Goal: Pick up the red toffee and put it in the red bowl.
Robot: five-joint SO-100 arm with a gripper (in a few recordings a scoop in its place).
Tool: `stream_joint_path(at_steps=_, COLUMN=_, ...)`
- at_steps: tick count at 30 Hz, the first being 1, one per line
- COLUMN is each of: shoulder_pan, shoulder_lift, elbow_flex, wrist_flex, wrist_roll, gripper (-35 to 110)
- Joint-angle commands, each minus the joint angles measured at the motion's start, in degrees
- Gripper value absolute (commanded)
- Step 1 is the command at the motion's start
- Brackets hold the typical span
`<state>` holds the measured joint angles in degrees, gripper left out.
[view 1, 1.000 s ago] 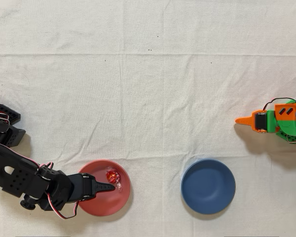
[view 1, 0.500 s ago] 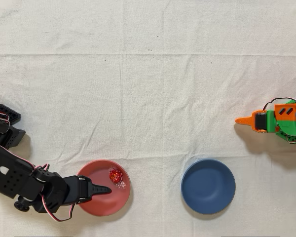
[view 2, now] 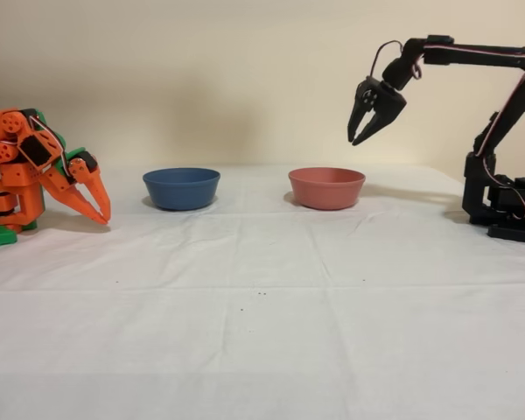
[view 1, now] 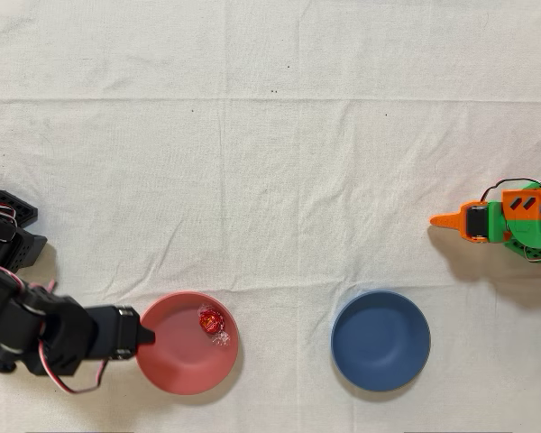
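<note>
Salmon-red item, overhead view: the red bowl (view 1: pixel 187 343) holds the red toffee (view 1: pixel 211 319), which lies on the bowl floor towards its upper right, one clear wrapper end trailing below it. Change noted: the gripper (view 1: pixel 142 336), a second ago reaching over the bowl's middle beside the toffee, has drawn back to the bowl's left rim; the toffee stays put. Judgement: delivery looks complete. Jaw state unreadable from above.

Fixed view: gripper (view 2: pixel 363 133) hangs high above the bowl's right rim, jaws parted, nothing between them. Bowl wall hides the toffee. Blue bowl (view 2: pixel 181 187) sits well left of the red bowl; orange arm (view 2: pixel 44 171) idle beyond it.
</note>
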<state>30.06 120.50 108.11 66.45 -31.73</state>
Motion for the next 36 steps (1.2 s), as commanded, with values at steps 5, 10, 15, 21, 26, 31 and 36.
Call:
stream_joint_path(at_steps=5, shoulder_pan=-11.25, shoulder_lift=16.35, elbow_flex=6.94, wrist_flex=4.04, wrist_roll=8.88, gripper=1)
stream_joint_path(at_steps=10, shoulder_pan=-17.31, shoulder_lift=25.66, elbow_flex=14.59, wrist_flex=0.44, wrist_roll=16.61, gripper=1)
stream_joint_path(at_steps=15, shoulder_pan=-20.65, shoulder_lift=30.5, elbow_flex=23.2, wrist_flex=-2.37, wrist_roll=21.88, gripper=1)
stream_joint_path(at_steps=21, shoulder_pan=-21.53, shoulder_lift=35.07, elbow_flex=33.75, wrist_flex=-10.11, wrist_roll=28.3, gripper=1)
stream_joint_path(at_steps=26, shoulder_pan=-23.47, shoulder_lift=47.55, elbow_flex=45.09, wrist_flex=-18.72, wrist_roll=32.61, gripper=1)
stream_joint_path(at_steps=31, shoulder_pan=-25.58, shoulder_lift=56.34, elbow_flex=51.15, wrist_flex=-19.16, wrist_roll=31.46, gripper=1)
stream_joint_path(at_steps=36, shoulder_pan=-25.93, shoulder_lift=61.87, elbow_flex=55.28, wrist_flex=-20.48, wrist_roll=32.87, gripper=1)
